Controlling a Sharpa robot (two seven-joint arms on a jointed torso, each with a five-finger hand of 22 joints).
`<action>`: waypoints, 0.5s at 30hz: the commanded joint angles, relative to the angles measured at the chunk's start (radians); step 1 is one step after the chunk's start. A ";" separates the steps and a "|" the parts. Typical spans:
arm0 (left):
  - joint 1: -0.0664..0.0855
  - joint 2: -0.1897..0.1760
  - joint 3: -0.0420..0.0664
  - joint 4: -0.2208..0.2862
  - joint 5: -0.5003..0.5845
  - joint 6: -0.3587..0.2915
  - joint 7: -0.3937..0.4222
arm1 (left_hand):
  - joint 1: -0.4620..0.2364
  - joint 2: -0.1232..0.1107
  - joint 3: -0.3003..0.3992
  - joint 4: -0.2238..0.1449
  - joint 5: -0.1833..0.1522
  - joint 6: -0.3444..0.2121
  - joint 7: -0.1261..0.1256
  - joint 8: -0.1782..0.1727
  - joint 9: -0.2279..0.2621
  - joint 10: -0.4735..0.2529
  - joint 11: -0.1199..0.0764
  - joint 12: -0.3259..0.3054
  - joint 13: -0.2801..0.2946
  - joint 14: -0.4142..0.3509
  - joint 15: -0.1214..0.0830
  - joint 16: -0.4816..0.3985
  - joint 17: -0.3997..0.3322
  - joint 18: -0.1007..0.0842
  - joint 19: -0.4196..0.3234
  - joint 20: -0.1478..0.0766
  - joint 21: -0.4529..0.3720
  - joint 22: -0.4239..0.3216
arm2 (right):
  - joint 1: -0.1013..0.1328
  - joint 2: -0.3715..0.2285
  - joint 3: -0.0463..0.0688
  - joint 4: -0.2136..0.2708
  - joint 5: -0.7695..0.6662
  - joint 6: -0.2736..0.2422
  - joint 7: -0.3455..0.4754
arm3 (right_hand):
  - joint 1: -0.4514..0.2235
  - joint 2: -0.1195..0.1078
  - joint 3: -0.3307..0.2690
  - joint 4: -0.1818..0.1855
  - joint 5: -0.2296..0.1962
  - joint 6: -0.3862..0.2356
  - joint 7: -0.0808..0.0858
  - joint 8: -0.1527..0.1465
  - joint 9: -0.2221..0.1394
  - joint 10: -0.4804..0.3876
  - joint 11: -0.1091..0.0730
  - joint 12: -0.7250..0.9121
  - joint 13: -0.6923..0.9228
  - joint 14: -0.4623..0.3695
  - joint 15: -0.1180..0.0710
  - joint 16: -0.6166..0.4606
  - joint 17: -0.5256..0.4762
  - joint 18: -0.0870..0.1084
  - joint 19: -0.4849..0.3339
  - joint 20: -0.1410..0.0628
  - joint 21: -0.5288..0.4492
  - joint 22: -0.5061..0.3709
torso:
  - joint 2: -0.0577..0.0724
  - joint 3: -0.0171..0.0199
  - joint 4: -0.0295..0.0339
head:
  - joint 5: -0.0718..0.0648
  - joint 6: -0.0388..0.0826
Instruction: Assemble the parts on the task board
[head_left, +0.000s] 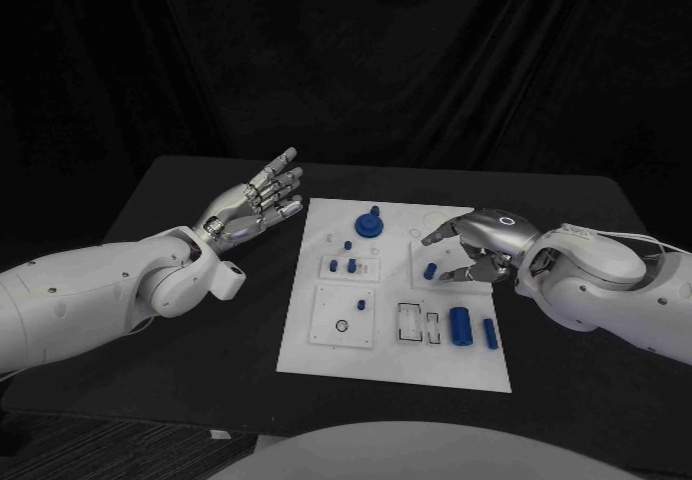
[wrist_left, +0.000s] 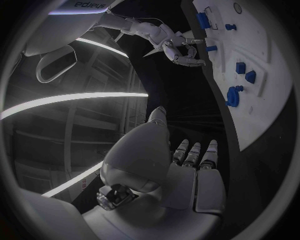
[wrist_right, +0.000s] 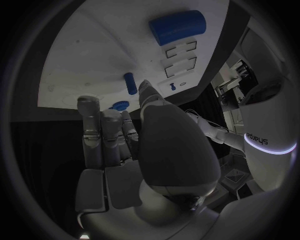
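Note:
The white task board (head_left: 325, 355) lies in the middle of the table. On it are a round blue knob (head_left: 372, 224), a few small blue pegs (head_left: 343, 266), a thick blue cylinder (head_left: 460, 325) and a thin blue bar (head_left: 490, 334). My right hand (head_left: 476, 245) hovers over the board's right half, fingers curved down and apart around a small blue peg (head_left: 430, 268). The right wrist view shows that peg (wrist_right: 129, 83) standing free just past a fingertip, with the cylinder (wrist_right: 178, 27) beyond. My left hand (head_left: 257, 205) is raised beside the board's left edge, palm facing sideways, fingers spread and empty.
The black table (head_left: 188, 400) has bare room left of and in front of the board. Rectangular slots (head_left: 414, 322) sit beside the cylinder, and a square block with a ring hole (head_left: 343, 318) lies at the board's front left. In the left wrist view the knob (wrist_left: 233, 95) is seen.

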 joint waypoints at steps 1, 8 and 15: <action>-0.002 0.001 0.001 0.002 0.007 -0.005 0.021 | 0.011 0.003 -0.006 -0.001 0.006 0.000 0.002 -0.003 -0.001 0.001 0.010 0.007 0.001 0.000 0.004 -0.004 -0.001 0.017 0.000 0.007 0.005 0.001 | -0.006 0.001 0.001 -0.006 0.006 0.012 -0.023 | -0.004 0.012 0.009 0.000 -0.009 0.025 0.002 0.005 0.000 0.028 0.000 0.013 -0.005 0.010 0.001 0.009 0.003 -0.014 0.012 -0.001 0.009 0.084 | 0.000 0.0017 0.0019 | -0.006 -0.001; -0.003 0.001 0.001 0.004 0.007 -0.003 0.021 | 0.012 0.003 -0.005 -0.002 0.009 0.000 0.003 -0.003 -0.001 0.001 0.012 0.007 0.001 0.000 0.004 -0.004 -0.001 0.017 0.000 0.009 0.005 0.002 | -0.019 0.018 0.001 -0.028 0.007 0.007 -0.005 | 0.006 0.043 0.027 -0.010 0.002 0.064 0.022 0.017 0.001 0.114 -0.007 0.032 -0.015 0.027 0.009 0.020 0.012 -0.019 0.033 0.004 0.040 0.091 | 0.000 0.0016 0.0018 | -0.008 0.000; -0.003 -0.001 0.001 0.009 0.006 -0.005 0.037 | 0.019 0.007 0.000 -0.007 0.022 0.003 0.024 -0.002 0.000 0.006 0.021 0.012 0.002 0.000 0.005 -0.004 -0.001 0.017 0.002 0.012 0.006 0.004 | -0.029 0.042 0.001 -0.049 0.007 -0.008 0.016 | 0.025 0.076 0.041 -0.040 0.054 0.109 0.029 0.027 0.004 0.204 -0.017 0.029 -0.029 0.045 0.011 0.026 0.019 -0.023 0.052 0.006 0.067 0.096 | -0.001 -0.0003 0.0020 | -0.004 -0.002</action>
